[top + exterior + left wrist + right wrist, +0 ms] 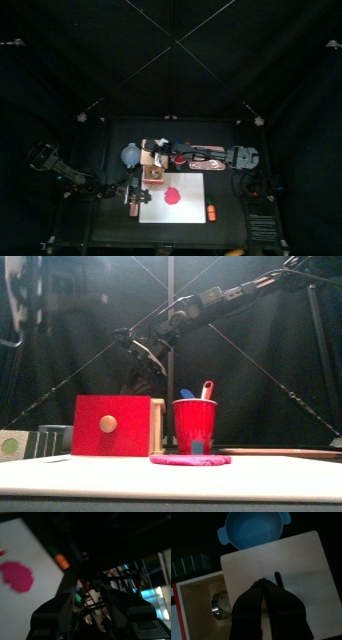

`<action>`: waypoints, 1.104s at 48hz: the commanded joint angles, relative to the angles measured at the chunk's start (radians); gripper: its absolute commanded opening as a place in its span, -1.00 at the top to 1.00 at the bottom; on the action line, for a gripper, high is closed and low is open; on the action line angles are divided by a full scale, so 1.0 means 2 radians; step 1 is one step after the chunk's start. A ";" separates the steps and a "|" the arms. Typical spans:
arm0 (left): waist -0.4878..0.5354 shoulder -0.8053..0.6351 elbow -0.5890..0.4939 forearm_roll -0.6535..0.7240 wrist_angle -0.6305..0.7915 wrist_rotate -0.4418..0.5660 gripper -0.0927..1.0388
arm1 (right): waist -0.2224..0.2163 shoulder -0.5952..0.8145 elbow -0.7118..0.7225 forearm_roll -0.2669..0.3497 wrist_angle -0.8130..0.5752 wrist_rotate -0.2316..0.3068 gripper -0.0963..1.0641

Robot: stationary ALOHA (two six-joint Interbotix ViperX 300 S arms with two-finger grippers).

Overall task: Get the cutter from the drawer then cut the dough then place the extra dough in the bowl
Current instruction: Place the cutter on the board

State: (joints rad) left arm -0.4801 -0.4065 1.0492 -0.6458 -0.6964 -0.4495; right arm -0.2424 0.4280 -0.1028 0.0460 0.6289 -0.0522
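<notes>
right claw (264, 585) clenched, empty | round metal cutter (219, 605) off to my side, lower, in open drawer (199, 594) of pale wooden box (281, 554) | open up, centre over rim, descend straight

Booth check, for you: black back curtain (171, 40) fills the top view's upper half, black side curtains (27, 150) hang either side. Table (114, 232) black, dim overhead light. Left wrist view: room (160, 594) past the open front glows pale blue-white
</notes>
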 commanded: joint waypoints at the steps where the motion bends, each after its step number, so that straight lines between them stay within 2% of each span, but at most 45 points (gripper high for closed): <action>1: 0.031 -0.037 -0.008 0.097 -0.017 0.042 -0.59 | 0.012 0.008 -0.009 -0.005 0.013 -0.002 0.74; 4: 0.054 -0.054 0.002 0.140 -0.017 0.071 -0.59 | 0.015 0.008 -0.018 -0.009 0.021 -0.002 0.74; 10: 0.107 -0.071 0.033 0.179 -0.021 0.123 -0.59 | 0.018 0.007 -0.042 -0.020 0.051 -0.001 0.74; 18: 0.162 -0.087 0.060 0.233 -0.034 0.197 -0.59 | 0.022 -0.012 -0.077 -0.018 0.087 0.000 0.74; 24: 0.169 -0.116 0.068 0.262 -0.036 0.245 -0.59 | 0.026 -0.035 -0.094 -0.020 0.108 -0.002 0.73; 35: 0.169 -0.174 0.105 0.278 -0.034 0.276 -0.59 | 0.035 -0.056 -0.113 -0.041 0.150 -0.003 0.64; 38: 0.169 -0.183 0.115 0.285 -0.034 0.279 -0.59 | 0.038 -0.057 -0.117 -0.041 0.174 -0.003 0.51; 44: 0.176 -0.187 0.128 0.287 -0.034 0.279 -0.59 | 0.038 -0.055 -0.124 -0.015 0.213 -0.001 0.11; 53: 0.194 -0.188 0.138 0.288 -0.030 0.279 -0.59 | 0.042 -0.044 -0.134 0.018 0.219 0.000 -0.46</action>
State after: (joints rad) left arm -0.1074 -0.7839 1.3300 -0.0752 -0.7547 0.1058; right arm -0.1626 0.3682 -0.3359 0.0660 1.0630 -0.0522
